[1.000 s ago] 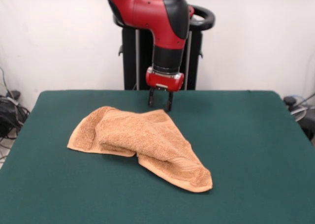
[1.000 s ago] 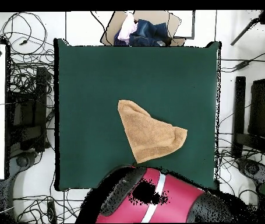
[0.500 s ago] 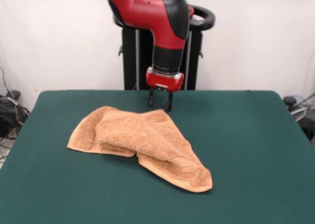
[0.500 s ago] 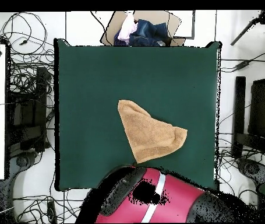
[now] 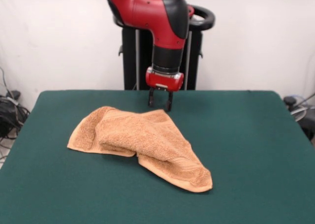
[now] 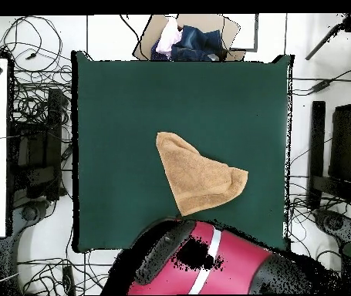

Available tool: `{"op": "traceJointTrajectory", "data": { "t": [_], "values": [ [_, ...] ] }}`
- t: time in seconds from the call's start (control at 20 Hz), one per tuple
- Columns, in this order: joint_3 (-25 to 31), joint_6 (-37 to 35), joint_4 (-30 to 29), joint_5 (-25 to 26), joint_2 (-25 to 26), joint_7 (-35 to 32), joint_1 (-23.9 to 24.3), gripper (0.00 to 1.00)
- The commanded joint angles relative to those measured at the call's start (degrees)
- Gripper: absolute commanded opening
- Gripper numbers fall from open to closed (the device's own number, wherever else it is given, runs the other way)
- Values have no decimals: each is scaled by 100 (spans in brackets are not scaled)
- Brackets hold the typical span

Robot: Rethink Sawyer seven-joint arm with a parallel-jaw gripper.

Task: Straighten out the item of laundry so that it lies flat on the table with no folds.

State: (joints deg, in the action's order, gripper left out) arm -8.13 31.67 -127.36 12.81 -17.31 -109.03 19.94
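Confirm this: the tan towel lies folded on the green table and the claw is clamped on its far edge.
Not clamped. In the front view the claw hangs open just behind the towel, gripping nothing. The towel does lie folded on the green table.

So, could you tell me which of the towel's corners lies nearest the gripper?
The rear corner of the towel, just below the open gripper in the front view; the left corner and the near tip lie farther off.

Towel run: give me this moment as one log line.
towel: folded, bunched on table | gripper: open, empty, behind towel's far edge | task: not done
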Motion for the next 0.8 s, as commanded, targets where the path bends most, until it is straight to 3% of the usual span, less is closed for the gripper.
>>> {"op": "traceJointTrajectory", "data": {
  "t": [0.05,0.8],
  "values": [
    [524,605,1080,-75,514,-1097,120,100],
    [616,578,1167,93,467,-1027,220,100]
  ]
}}
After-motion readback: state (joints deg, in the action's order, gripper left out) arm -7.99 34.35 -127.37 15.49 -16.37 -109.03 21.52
